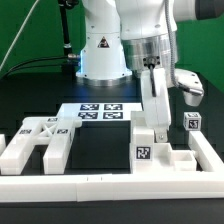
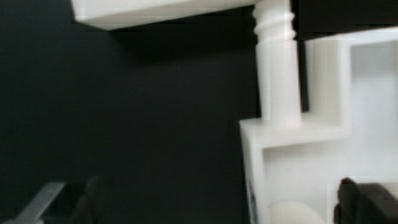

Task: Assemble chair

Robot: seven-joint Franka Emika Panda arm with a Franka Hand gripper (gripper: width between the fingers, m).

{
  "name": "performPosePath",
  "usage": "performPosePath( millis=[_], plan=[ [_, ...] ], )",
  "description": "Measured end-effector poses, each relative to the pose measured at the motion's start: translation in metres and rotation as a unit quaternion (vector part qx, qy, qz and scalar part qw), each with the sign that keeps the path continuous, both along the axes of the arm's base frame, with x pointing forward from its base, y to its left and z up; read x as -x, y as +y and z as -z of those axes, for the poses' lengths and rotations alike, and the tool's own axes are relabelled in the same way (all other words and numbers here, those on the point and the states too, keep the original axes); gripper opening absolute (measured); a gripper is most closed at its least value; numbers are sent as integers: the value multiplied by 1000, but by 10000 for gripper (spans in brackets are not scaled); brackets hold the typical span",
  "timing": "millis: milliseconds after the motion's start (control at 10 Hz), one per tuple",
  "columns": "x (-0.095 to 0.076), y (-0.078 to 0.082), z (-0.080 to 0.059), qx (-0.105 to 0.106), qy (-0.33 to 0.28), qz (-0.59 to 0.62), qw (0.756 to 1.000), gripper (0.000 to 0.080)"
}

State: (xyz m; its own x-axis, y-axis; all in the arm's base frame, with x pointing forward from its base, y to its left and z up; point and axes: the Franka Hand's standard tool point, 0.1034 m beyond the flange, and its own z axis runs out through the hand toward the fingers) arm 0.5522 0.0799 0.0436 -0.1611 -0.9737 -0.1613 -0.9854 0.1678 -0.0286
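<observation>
My gripper (image 1: 171, 104) hangs open over the right side of the table, above a white chair block (image 1: 150, 146) with a square tag on its front. In the wrist view the dark fingertips (image 2: 64, 202) stand far apart at the frame's edge, with black table between them on one side and a stepped white chair slab (image 2: 302, 150) on the other. A thin white threaded post (image 2: 269, 45) runs from that slab to another white piece (image 2: 160, 12). Nothing is gripped. More chair parts (image 1: 40, 140) lie at the exterior view's left, and a small tagged block (image 1: 191, 122) at its right.
The marker board (image 1: 100, 110) lies flat at mid-table in front of the robot base. A long plain white border rail (image 1: 110, 186) runs along the front edge, and another (image 1: 205, 150) along the exterior view's right.
</observation>
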Motion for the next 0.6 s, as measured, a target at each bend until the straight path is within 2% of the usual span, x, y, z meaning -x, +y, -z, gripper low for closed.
performPosePath(
  millis=[400,600],
  plan=[
    [-14,0,1,3,-8,-1,1000,649],
    [-16,6,3,2,-7,-1,1000,649]
  ],
)
